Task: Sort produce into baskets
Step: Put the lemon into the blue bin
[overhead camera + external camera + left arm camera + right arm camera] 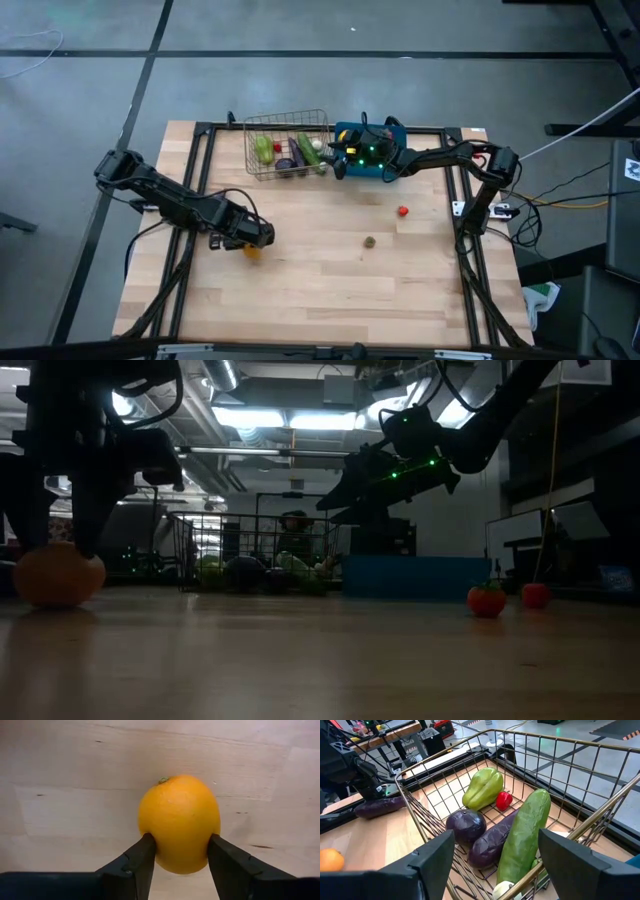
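An orange [177,815] rests on the bare wood at the table's left, and my left gripper [252,240] stands over it, pointing down and shut on it. My right gripper [496,836] hangs open and holds nothing above the wire basket [288,145], at the end nearest the blue bin [372,152]. The basket holds a green pepper [482,787], a cucumber [525,837], two eggplants [466,826], a small red piece [504,800] and white garlic [502,890]. Two small red fruits [487,600] [535,595] lie loose on the table. My left gripper pinches the orange by two opposite sides [156,840] between its two fingers [140,862]. The fingers come from above, pointing down. The orange's underside sits on the table [58,600], and its stem end shows beyond the fingers.
The basket and the bin stand side by side at the far edge. Outside the basket another eggplant [380,806] lies on the table. The loose red fruits lie right of centre [403,211] [369,241]. Bare wood [320,290] stretches along the near half.
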Robot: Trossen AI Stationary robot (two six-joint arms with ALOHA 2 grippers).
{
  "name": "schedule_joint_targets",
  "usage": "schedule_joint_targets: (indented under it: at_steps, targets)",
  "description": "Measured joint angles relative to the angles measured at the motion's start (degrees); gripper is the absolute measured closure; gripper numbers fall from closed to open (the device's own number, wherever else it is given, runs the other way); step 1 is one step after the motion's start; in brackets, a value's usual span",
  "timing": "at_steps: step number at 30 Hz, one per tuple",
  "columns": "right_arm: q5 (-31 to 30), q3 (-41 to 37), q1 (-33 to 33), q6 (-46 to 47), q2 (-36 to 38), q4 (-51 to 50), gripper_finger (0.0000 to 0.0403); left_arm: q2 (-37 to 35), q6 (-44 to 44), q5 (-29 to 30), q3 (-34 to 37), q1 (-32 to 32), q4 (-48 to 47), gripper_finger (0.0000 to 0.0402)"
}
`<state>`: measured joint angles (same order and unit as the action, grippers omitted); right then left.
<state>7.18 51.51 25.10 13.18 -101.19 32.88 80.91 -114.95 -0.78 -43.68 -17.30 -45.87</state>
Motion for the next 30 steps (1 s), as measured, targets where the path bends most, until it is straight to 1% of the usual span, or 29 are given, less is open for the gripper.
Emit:
schedule_joint_targets:
  at_steps: [2, 6, 12, 20, 22, 26, 30]
  targets:
    - [0.1, 0.0, 0.0, 0.0, 0.0, 0.0, 0.0118, -0.2, 0.1, 0.2, 0.0, 0.0, 0.0, 0.0241]
    - [2.7, 0.0, 0.0, 0.0, 0.3, 0.3, 0.0118, -0.1, 3.0, 1.2, -0.9, 0.0, 1.2, 0.0240]
    - [6.9, 0.0, 0.0, 0.0, 0.9, 0.2, 0.0118, 0.1, 6.3, 5.3, -0.8, 0.1, 9.6, 0.0240]
    - [12.4, 0.0, 0.1, 0.0, 2.0, 0.0, 0.0118, 0.1, 9.1, 13.0, -0.8, 0.2, 21.1, 0.0240]
    - [12.8, -0.1, 0.1, -0.1, 3.0, 0.2, 0.0118, 0.1, 9.2, 15.7, -0.9, 0.2, 24.2, 0.0240]
    - [13.0, 0.0, 0.5, -1.9, 6.7, -1.2, 0.0118, 0.0, 12.3, 21.0, -1.0, 1.1, 31.2, 0.0240]
    - [13.0, 0.0, 1.7, -4.5, 12.0, -3.7, 0.0118, 0.1, 18.4, 26.4, -1.0, 4.0, 38.8, 0.0239]
